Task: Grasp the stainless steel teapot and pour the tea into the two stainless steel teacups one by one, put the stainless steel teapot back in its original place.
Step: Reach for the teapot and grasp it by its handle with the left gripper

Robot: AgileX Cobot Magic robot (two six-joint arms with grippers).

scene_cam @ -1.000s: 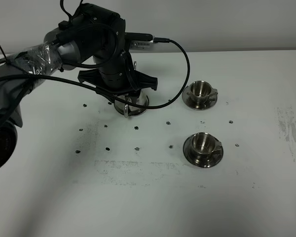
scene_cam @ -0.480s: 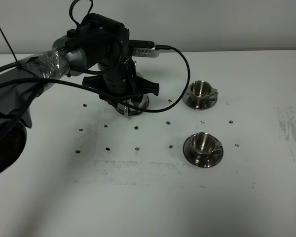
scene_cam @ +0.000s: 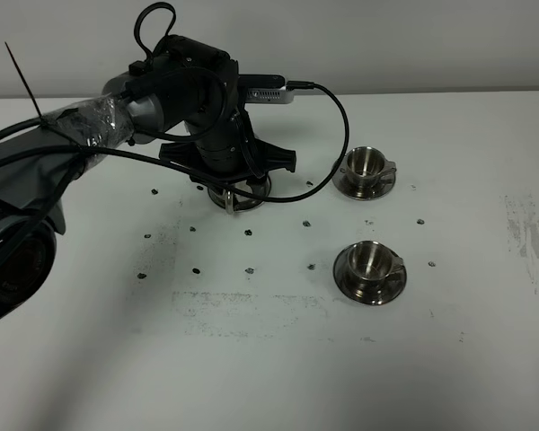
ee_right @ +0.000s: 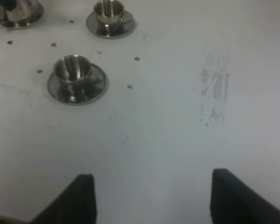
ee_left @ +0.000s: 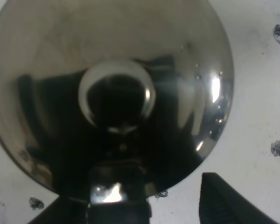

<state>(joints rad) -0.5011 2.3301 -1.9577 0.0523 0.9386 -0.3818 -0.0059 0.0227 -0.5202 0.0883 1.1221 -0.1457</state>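
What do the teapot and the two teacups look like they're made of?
Teapot: polished metal, probably stainless steel. Its dome mirrors dark shapes above it and shows sharp glints. Far teacup and near teacup: apparently the same bright silvery metal, with shiny rims and dark reflections inside.

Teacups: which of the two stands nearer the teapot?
The far teacup, almost level with the stainless steel teapot in the exterior high view; the near teacup sits farther off, toward the camera.

no readable text, labels, brands or numbers anywhere
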